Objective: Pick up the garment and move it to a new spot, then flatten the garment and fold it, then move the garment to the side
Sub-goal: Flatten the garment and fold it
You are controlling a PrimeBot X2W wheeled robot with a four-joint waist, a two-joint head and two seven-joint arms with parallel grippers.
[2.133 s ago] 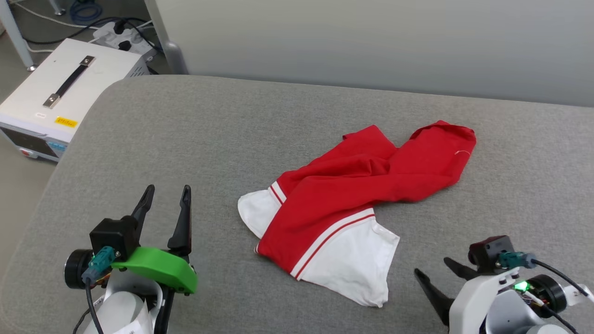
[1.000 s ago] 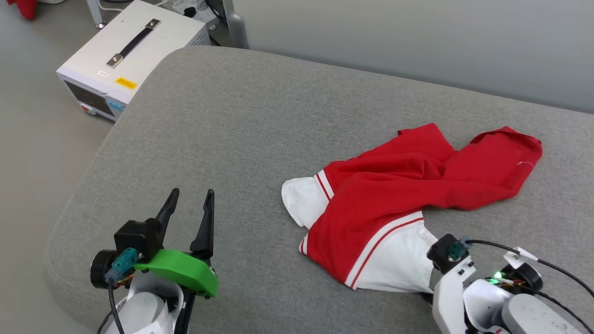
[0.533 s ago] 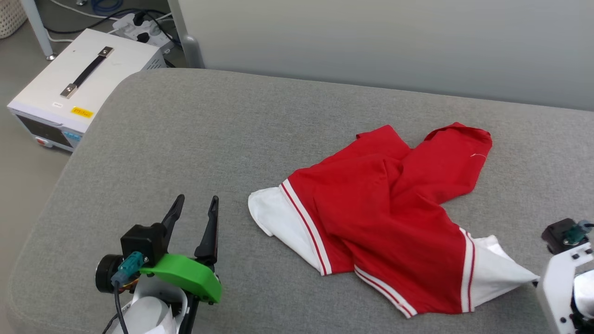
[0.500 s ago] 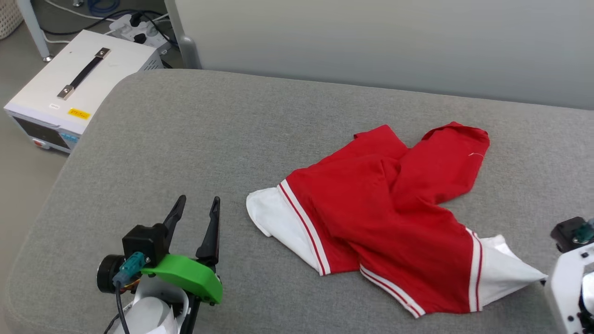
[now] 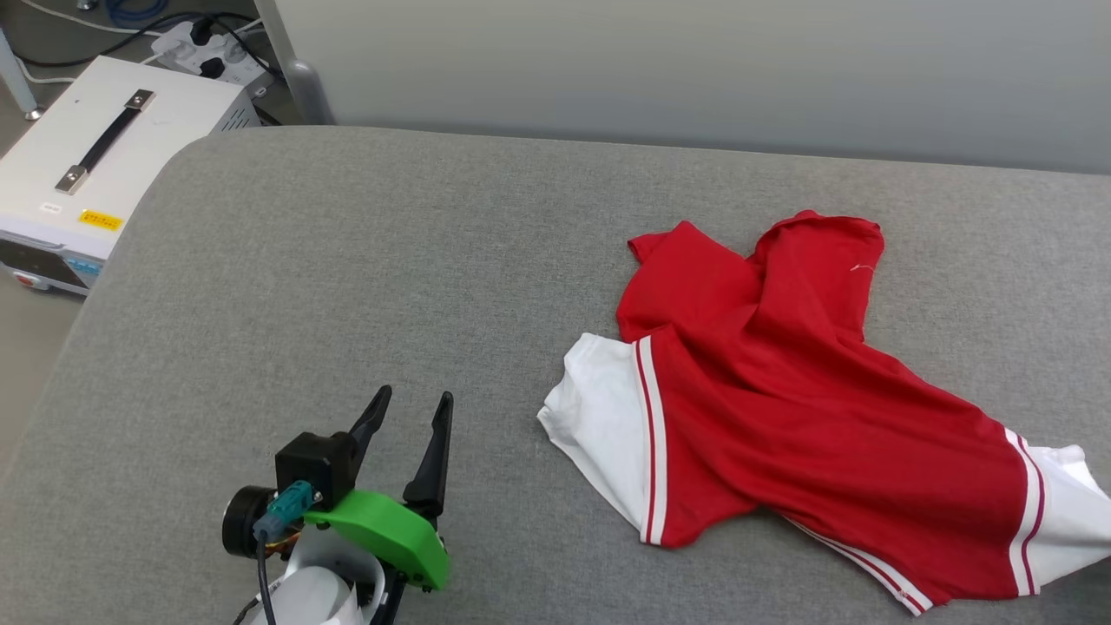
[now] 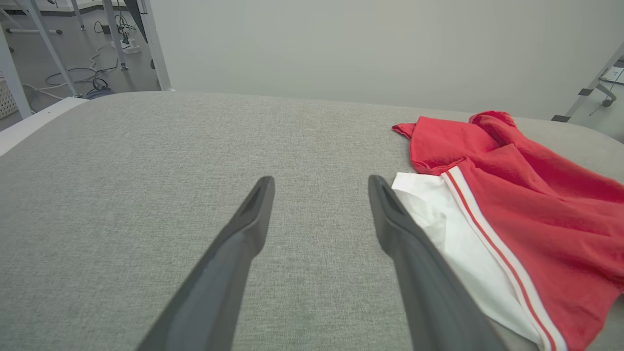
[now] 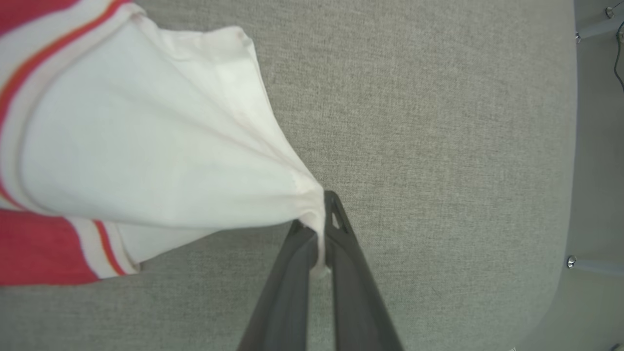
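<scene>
Garment [image 5: 781, 417] lay crumpled toward the right edge of the grey padded surface [image 5: 347, 260]. Right gripper [image 7: 319, 229] was clamped on its white sleeve [image 7: 146, 146]; left gripper [image 5: 414, 396] stood wide open, empty. Moving step seemed in hand; next, release and flatten.

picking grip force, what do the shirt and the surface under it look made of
Garment: soft matte knit, probably jersey; it creases and gathers to a point where the right gripper pinches its white sleeve. Surface: grey woven upholstery, weave grain visible.
</scene>
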